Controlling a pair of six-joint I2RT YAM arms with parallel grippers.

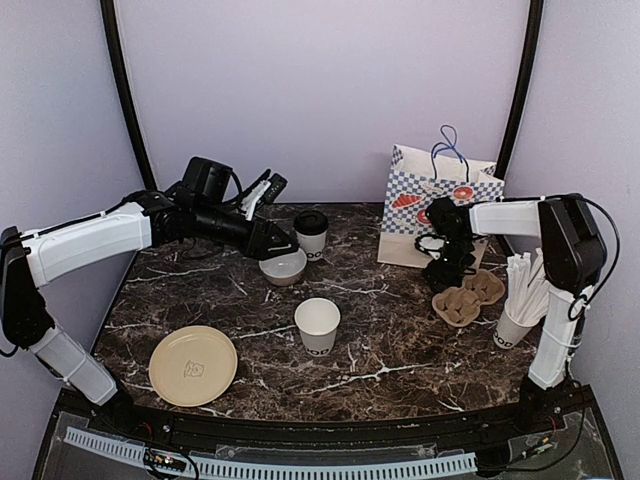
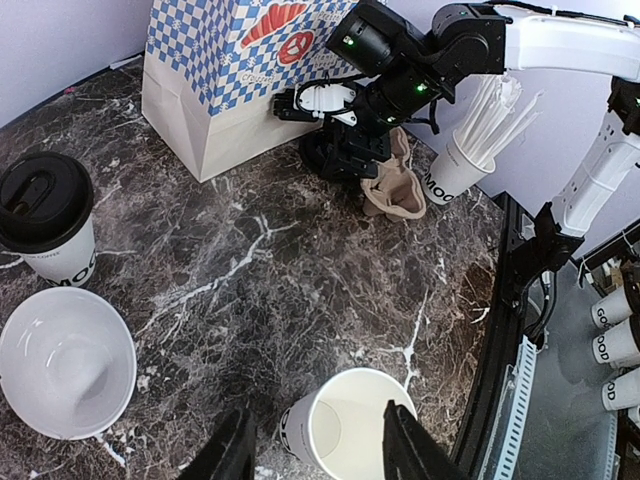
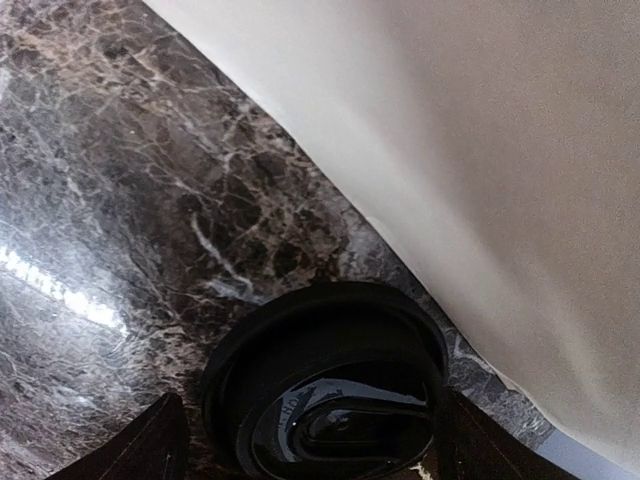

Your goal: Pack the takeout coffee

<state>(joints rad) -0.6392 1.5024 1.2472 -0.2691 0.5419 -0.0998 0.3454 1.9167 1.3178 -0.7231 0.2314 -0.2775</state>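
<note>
One takeout coffee cup with a black lid (image 1: 311, 237) (image 2: 45, 215) stands at the back centre. A second white cup (image 1: 317, 325) (image 2: 345, 430) stands uncapped mid-table. My left gripper (image 1: 272, 215) (image 2: 320, 450) hovers open above the table by the lidded cup. In its wrist view its dark fingers frame the uncapped cup without gripping it. My right gripper (image 1: 447, 268) (image 3: 312, 440) is down beside the paper bag, open, its fingers straddling a loose-looking black lid (image 3: 325, 385). What lies under that lid is hidden.
A low white bowl (image 1: 283, 267) sits in front of the lidded cup. The checkered paper bag (image 1: 435, 200) stands back right. A brown pulp cup carrier (image 1: 468, 298) lies by a cup of white sticks (image 1: 518, 305). A tan plate (image 1: 193, 366) lies front left.
</note>
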